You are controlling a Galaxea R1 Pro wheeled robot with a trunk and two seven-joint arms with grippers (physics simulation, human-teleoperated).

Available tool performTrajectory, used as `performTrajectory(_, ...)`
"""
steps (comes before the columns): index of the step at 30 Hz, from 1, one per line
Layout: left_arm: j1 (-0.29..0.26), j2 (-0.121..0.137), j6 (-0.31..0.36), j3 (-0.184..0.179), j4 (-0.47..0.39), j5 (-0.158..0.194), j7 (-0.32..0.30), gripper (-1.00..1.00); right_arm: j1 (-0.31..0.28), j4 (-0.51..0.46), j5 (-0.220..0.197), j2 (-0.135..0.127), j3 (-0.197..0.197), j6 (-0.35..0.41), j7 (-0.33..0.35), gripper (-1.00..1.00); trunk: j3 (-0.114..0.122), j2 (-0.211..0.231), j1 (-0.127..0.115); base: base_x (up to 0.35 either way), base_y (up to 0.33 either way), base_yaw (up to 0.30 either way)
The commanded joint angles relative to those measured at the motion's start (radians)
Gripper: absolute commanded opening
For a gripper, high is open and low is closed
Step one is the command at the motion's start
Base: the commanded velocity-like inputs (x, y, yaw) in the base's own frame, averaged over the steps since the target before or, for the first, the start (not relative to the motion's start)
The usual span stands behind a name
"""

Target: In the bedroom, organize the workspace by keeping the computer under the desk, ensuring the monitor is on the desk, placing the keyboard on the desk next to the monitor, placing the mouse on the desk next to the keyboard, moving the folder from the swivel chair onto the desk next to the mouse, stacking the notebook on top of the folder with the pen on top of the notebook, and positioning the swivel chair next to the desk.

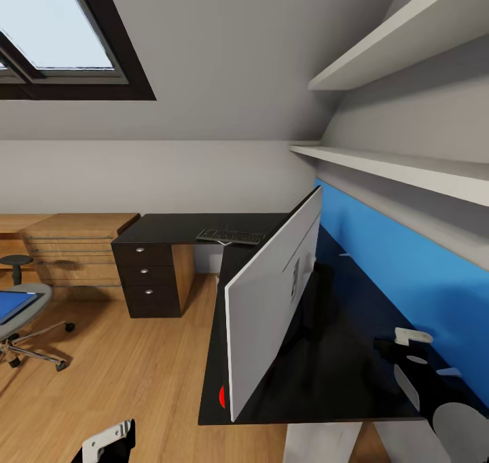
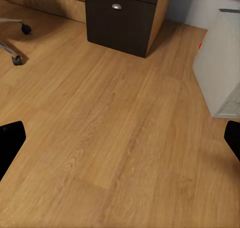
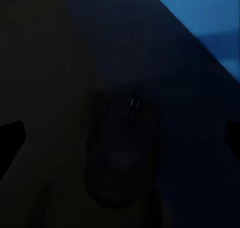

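The black desk (image 1: pixel 339 354) runs along the blue back panel (image 1: pixel 407 266). On it the monitor (image 1: pixel 272 293) stands edge-on, with a red dot at its lower corner. At the desk's far end lies the keyboard (image 1: pixel 229 235). My right gripper (image 3: pixel 120 138) hangs open over the desk, and the dim rounded mouse (image 3: pixel 117 158) lies between its fingertips; I see this gripper at lower right (image 1: pixel 404 351). My left gripper (image 2: pixel 120 138) is open above the bare floor, with the silver-grey computer (image 2: pixel 220 62) ahead. The blue folder (image 1: pixel 12 305) lies on the swivel chair (image 1: pixel 27 320).
The drawer unit (image 1: pixel 146 273) with silver knobs stands under the desk's far wing. A light wooden chest (image 1: pixel 75 246) stands at the left wall. Two white shelves (image 1: pixel 407 171) jut out above the desk. Wood floor (image 1: pixel 136 368) lies open between chair and desk.
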Motion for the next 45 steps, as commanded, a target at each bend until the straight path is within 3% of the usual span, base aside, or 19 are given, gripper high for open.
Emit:
performTrajectory(1, 0.0, 0.001, -0.006, -0.005, -0.001, 0.01, 0.005, 1.0, 0.0, -0.002, -0.01, 0.0, 0.002, 0.005, -0.003, 1.0, -0.001, -0.001, 0.0, 0.006, 0.0, 0.0)
performTrajectory(32, 0.0, 0.0, -0.006, -0.005, -0.015, 0.009, 0.006, 1.0, 0.0, 0.002, -0.012, -0.001, 0.002, 0.011, -0.003, 1.0, -0.001, -0.001, 0.0, 0.073, 0.0, 0.0)
performTrajectory(39, 0.0, 0.0, -0.005, -0.005, -0.031, 0.01, 0.006, 1.0, -0.002, 0.0, -0.012, -0.002, 0.0, 0.048, -0.005, 1.0, -0.001, -0.001, 0.0, 0.001, 0.0, 0.0)
performTrajectory(45, 0.0, 0.0, -0.003, -0.004, -0.044, 0.058, 0.007, 1.0, -0.006, 0.0, -0.012, -0.009, -0.001, 0.064, -0.007, 1.0, -0.001, -0.001, 0.0, 0.0, 0.0, 0.0)
